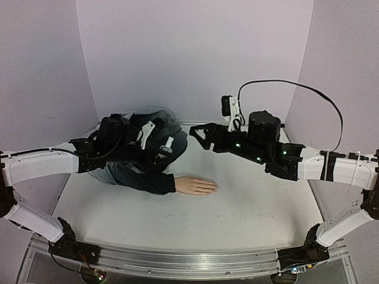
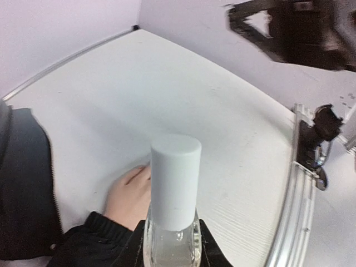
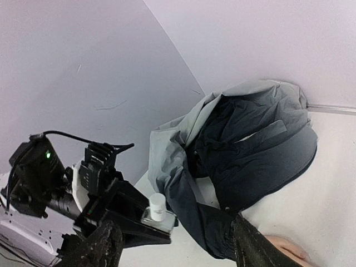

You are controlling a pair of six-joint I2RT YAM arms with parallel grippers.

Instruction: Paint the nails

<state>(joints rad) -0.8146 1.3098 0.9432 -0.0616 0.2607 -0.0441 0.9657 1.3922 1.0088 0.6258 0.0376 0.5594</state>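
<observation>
The nails (image 1: 214, 188) cannot be made out on the hand (image 1: 195, 186), which is laid flat on the table (image 1: 249, 219), its wrist hidden by the sleeve (image 1: 151, 180). Behind it, the capped bottle (image 2: 173, 189) is grasped by the left gripper (image 2: 171, 253), its base cut off; the right gripper (image 1: 199, 136) is held level, jaws spread wide.

Robotics laboratory test cell: plain pale-lilac wall panels (image 1: 195, 53) enclose a white tabletop (image 1: 177, 219) on the left, far and right sides; an aluminium mounting rail (image 1: 189, 260) runs along its near edge.
</observation>
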